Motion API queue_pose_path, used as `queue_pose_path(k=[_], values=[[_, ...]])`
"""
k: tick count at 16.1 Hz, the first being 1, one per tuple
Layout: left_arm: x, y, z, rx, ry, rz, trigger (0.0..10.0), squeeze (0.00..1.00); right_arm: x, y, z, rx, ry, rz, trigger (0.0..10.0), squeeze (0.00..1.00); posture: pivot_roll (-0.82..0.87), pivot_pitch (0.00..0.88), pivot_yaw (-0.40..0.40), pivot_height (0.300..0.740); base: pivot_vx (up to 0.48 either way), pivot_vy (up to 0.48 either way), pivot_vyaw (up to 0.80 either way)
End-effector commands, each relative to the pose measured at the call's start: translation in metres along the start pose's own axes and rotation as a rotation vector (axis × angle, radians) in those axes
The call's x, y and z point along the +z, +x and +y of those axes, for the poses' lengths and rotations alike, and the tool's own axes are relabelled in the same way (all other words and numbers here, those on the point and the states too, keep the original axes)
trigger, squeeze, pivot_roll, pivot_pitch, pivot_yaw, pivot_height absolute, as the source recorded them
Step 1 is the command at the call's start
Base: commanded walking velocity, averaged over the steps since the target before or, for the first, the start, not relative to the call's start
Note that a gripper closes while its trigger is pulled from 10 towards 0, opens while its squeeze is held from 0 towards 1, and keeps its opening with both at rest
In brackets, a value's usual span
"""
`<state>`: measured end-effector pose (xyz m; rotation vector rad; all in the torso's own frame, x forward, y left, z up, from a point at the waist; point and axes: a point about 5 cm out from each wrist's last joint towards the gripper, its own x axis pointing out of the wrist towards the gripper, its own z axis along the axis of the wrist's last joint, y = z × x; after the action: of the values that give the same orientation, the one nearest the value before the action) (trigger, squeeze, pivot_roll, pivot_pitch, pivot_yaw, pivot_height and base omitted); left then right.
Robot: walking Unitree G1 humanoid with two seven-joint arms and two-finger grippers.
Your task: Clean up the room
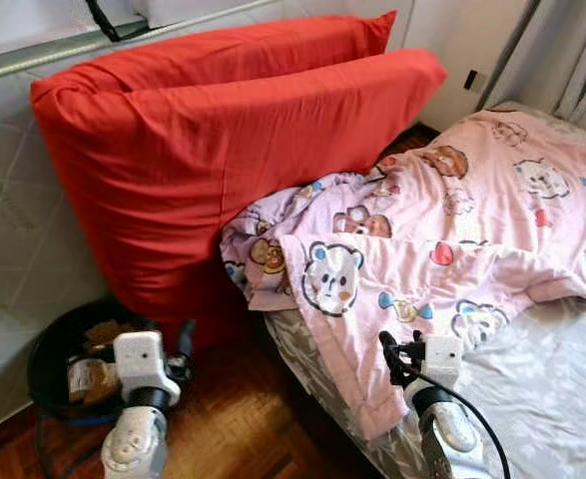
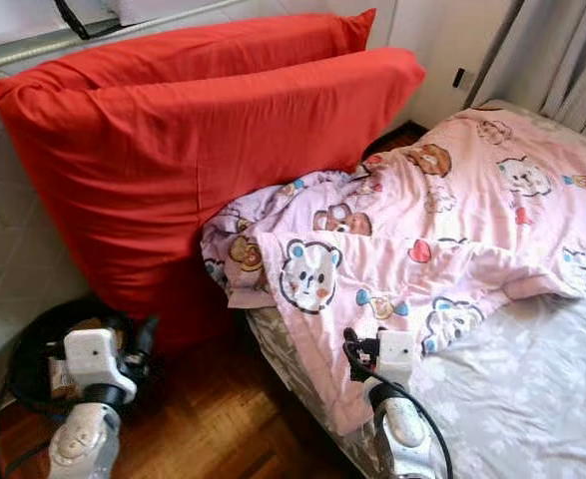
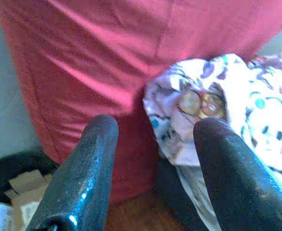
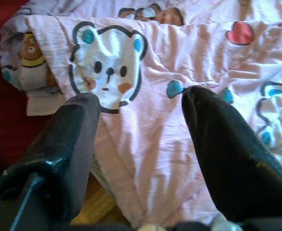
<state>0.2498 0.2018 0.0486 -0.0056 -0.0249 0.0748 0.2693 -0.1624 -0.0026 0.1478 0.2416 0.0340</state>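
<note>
Nearest, two silver arms are seen low in the head views. The left end effector [image 3: 150, 159] is held open over the wooden parquet floor [image 1: 243, 419], beside a round black bin [image 1: 48, 359] holding cardboard scraps. The right end effector [image 4: 141, 139] is also spread open, empty, above the hanging edge of a crumpled pink cartoon-bear blanket [image 1: 452, 230]. The blanket is spread untidily across a bed with a grey patterned sheet [image 1: 542, 389]. Beyond, one large folded red mattress is propped upright against the pale wall, touching the blanket's bunched corner. Grey curtains [image 1: 562, 60] are seen farthest away.
</note>
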Motion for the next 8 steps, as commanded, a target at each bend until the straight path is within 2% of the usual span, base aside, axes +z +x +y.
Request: queue_pose_path(k=[1, 3, 7, 8], values=[[-0.0009, -0.0050, 0.0006, 0.002, 0.001, 0.020, 10.0, 0.00, -0.0034, -0.0028, -0.0007, -0.010, -0.004, 0.016, 10.0, 0.00, 0.03, 0.092, -0.042, 0.720, 0.000, 0.000, 0.00], [0.0014, -0.0046, 0.0026, 0.007, 0.001, 0.031, 10.0, 0.00, -0.0038, -0.0033, 0.0008, -0.004, -0.004, 0.014, 10.0, 0.00, 0.03, 0.086, -0.041, 0.696, 0.000, 0.000, 0.00], [0.0042, -0.0022, 0.0053, 0.016, 0.004, 0.034, 10.0, 0.00, -0.0019, -0.0029, 0.0022, -0.002, 0.006, -0.005, 10.0, 0.00, 0.03, 0.096, -0.042, 0.696, 0.000, 0.000, 0.00], [0.0047, -0.0022, 0.0051, 0.020, 0.004, 0.043, 10.0, 0.00, -0.0038, -0.0012, 0.0020, -0.008, -0.008, 0.033, 10.0, 0.00, 0.03, 0.112, -0.044, 0.696, 0.000, 0.000, 0.00]])
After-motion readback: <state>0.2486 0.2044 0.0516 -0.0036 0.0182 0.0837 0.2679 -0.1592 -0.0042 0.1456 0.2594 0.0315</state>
